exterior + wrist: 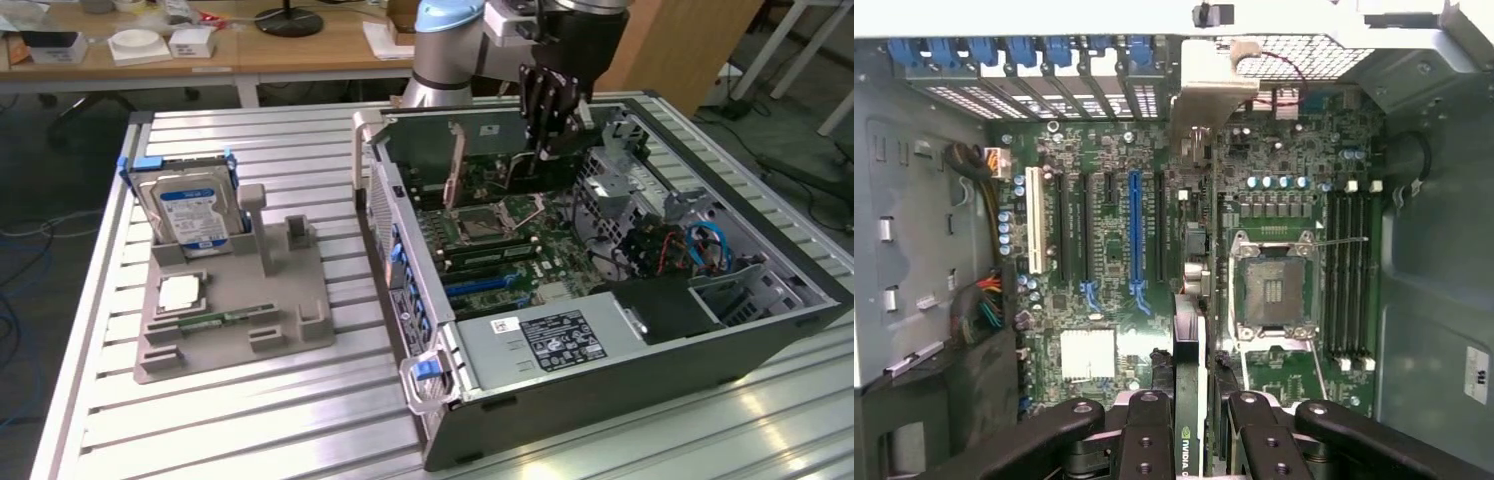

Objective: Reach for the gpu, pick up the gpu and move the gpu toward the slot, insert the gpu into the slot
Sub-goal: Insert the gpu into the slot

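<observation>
Gripper point(550, 118) partly closed, clamped on the gpu point(523, 168), which hangs upright above the motherboard point(521, 240) inside the open computer case point(641, 380). Wrist view: card edge-on between the fingers point(1150, 440), grey bracket point(1206, 95) toward the case rear, long blue slot point(1135, 235) just beside its line. Judgement: keep the card plumb, edge parallel to the slot, bracket matched to its rear opening, descent straight. Connector edge hidden. Which slot lies directly beneath, cannot tell. Finger contact points cut off.
</observation>
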